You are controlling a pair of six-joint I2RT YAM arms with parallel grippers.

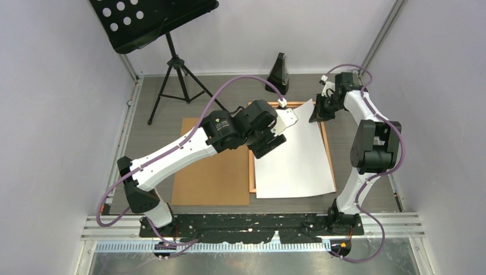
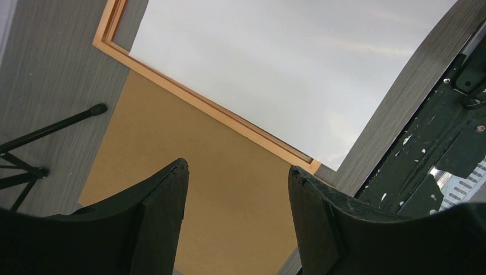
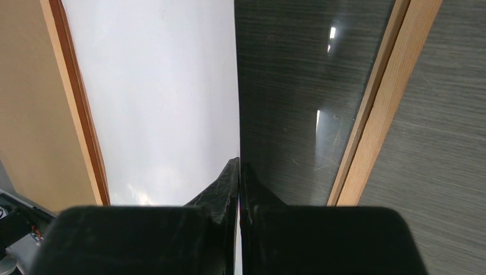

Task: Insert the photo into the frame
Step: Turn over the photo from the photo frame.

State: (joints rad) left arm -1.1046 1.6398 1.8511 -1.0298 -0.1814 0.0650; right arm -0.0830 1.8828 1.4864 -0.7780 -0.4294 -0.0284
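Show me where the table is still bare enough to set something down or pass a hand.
Bare table shows in the far strip between the tripod and the black wedge, and left of the backing board. The middle is crowded: board beside frame, photo lying over it, the open left gripper above, the right gripper pinching the photo's far edge.
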